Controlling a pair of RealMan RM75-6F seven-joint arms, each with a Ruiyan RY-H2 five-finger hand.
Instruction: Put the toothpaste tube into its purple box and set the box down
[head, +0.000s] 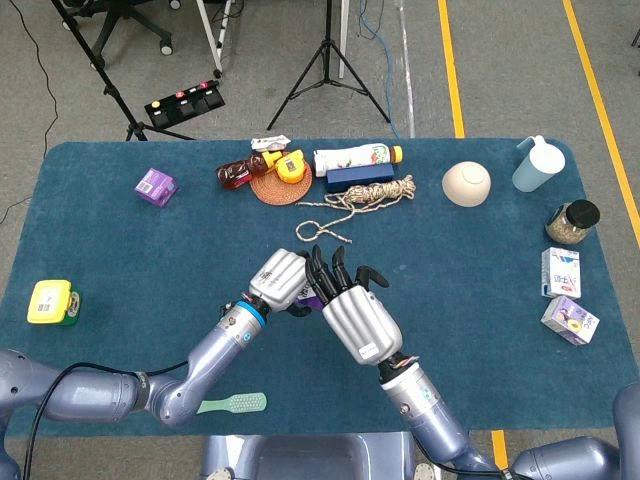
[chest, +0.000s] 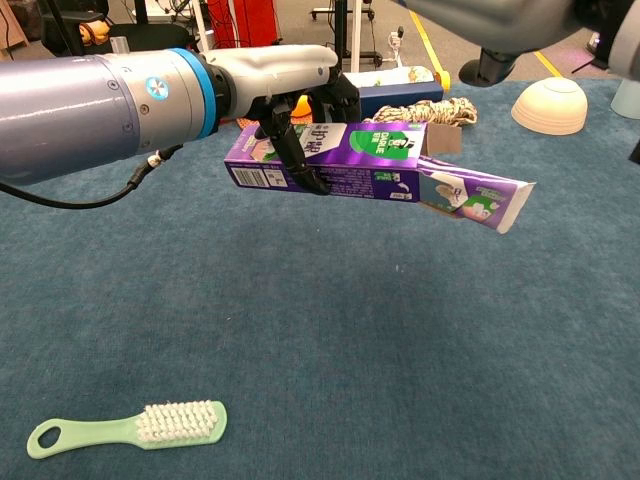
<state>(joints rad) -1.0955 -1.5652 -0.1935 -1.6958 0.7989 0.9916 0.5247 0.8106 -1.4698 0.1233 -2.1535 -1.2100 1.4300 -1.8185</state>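
Far left: a yellow and green block (head: 48, 301) near the table's (head: 480, 300) left edge, a small purple carton (head: 156, 186) further back
Near edge: a pale green scrubbing brush lying flat on the blue cloth, well below the raised box
Left hand: the left hand (head: 281, 280) grips the purple box (chest: 325, 159) around its left half, dark fingers (chest: 290, 150) wrapped across the front face, holding it in the air roughly level
Purple box: long, violet, green logo and white print on the front, barcode at its left end, right flap (chest: 442, 139) open
Toothpaste tube: the toothpaste tube (chest: 470, 196) sticks out of the box's open right end, its flat crimped tail slanting down to the right; the rest is inside
Right hand: the right hand (head: 352, 305) hangs above and just right of the box, fingers spread apart, holding nothing; from the head view it hides most of the box
Back row: a dark bottle (head: 240, 172), a woven coaster (head: 281, 186), a coiled rope (head: 372, 195), a white lying bottle (head: 355, 157)
Right side: a cream bowl (chest: 548, 105), a light blue cup (head: 537, 163), a jar (head: 571, 222), two small cartons (head: 563, 293)
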